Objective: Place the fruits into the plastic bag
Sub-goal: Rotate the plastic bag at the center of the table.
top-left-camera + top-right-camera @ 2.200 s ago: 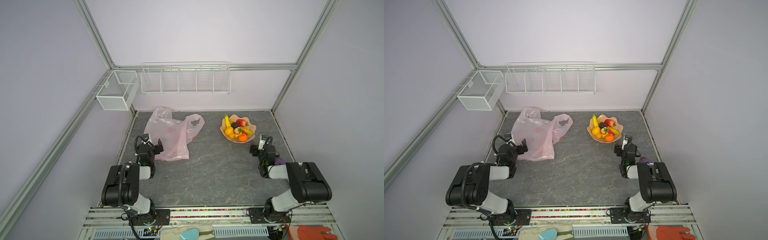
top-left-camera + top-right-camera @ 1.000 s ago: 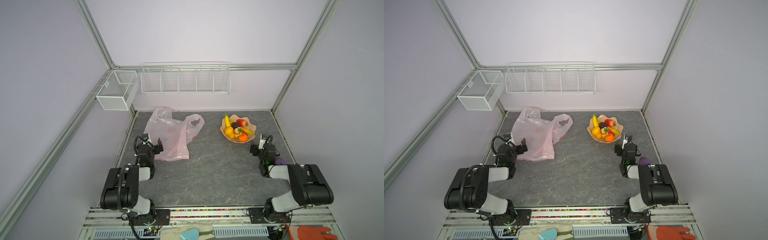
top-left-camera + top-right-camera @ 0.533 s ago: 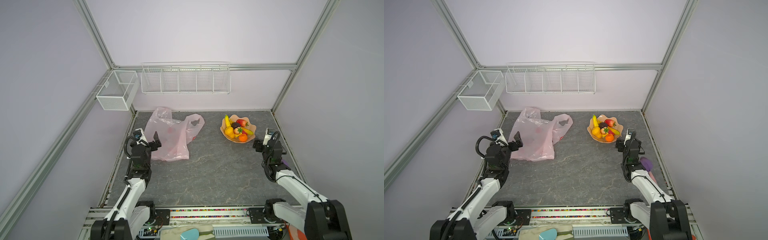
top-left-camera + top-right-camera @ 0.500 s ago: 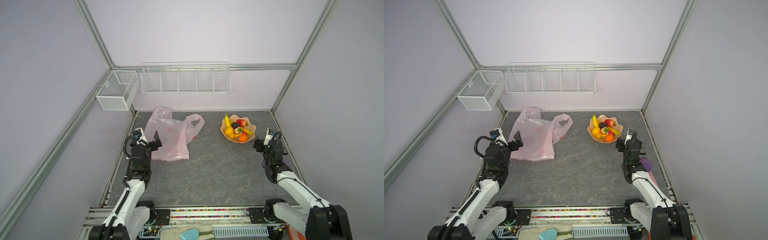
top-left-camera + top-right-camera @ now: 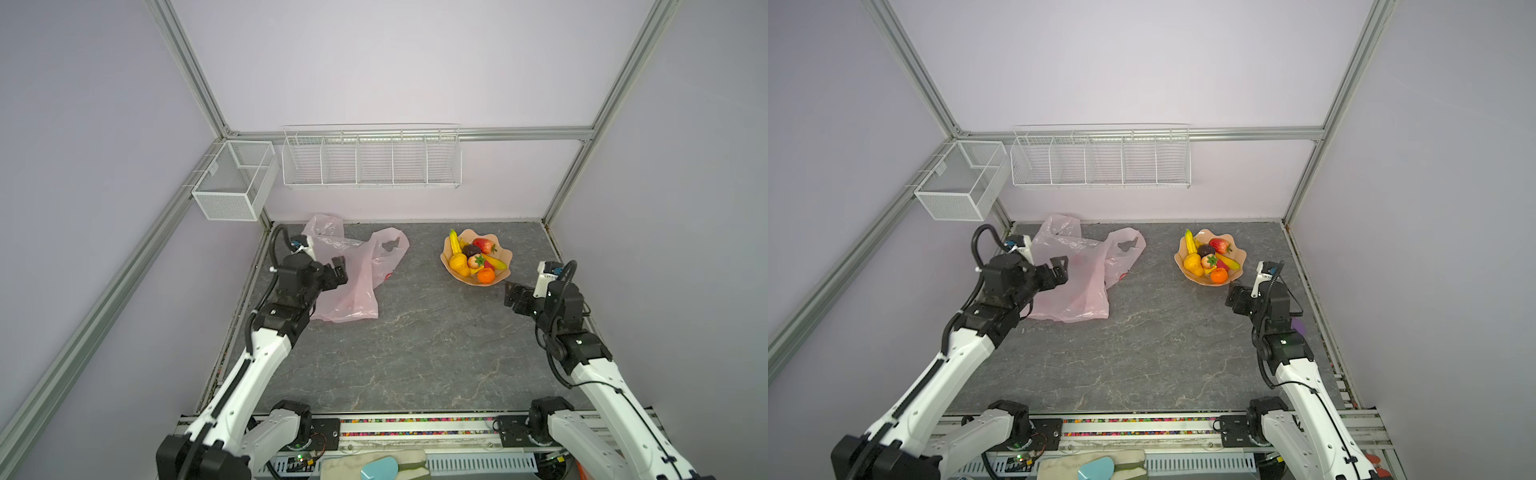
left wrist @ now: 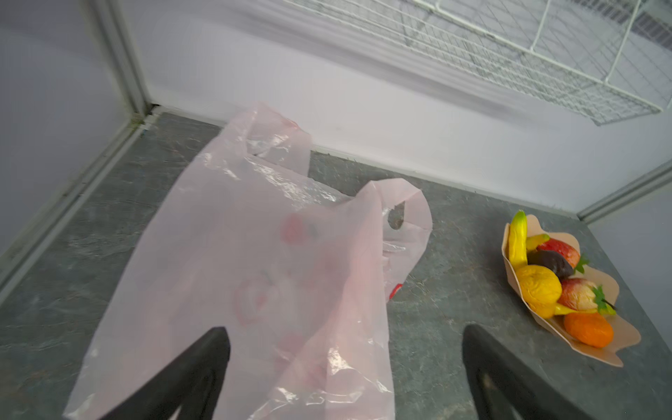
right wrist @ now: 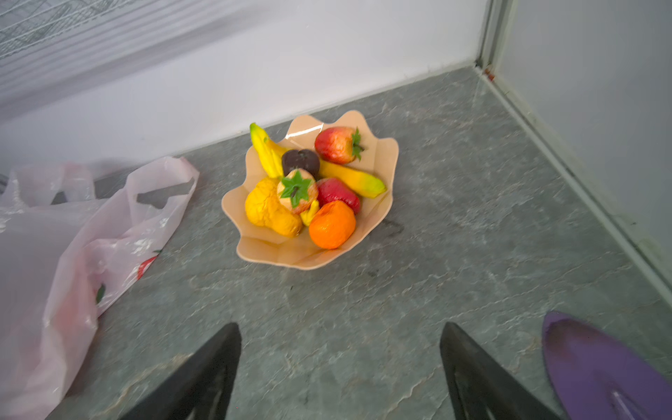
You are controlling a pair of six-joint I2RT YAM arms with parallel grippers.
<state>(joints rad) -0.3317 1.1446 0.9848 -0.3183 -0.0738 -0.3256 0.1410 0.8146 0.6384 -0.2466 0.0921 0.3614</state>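
Your left fingers [image 6: 196,363] are hovering wide apart and empty above the crumpled pink bag [image 6: 254,272], and your right fingers [image 7: 211,363] are spread wide, empty, pointing at the bowl [image 7: 276,251] where all 8 fruits [image 7: 331,224] are sitting. You are facing 2 risks: the bag is lying flat on the tabletop [image 5: 415,353] with its mouth collapsed, so a dropped fruit could be rolling away, and a clumsy reach could be tipping the bowl or scattering the heap.

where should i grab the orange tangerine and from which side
I'd grip the tangerine across its round middle, coming down from above with the right claw. It sits at the near rim of the bowl with its top bare, while a strawberry crowds its far side.
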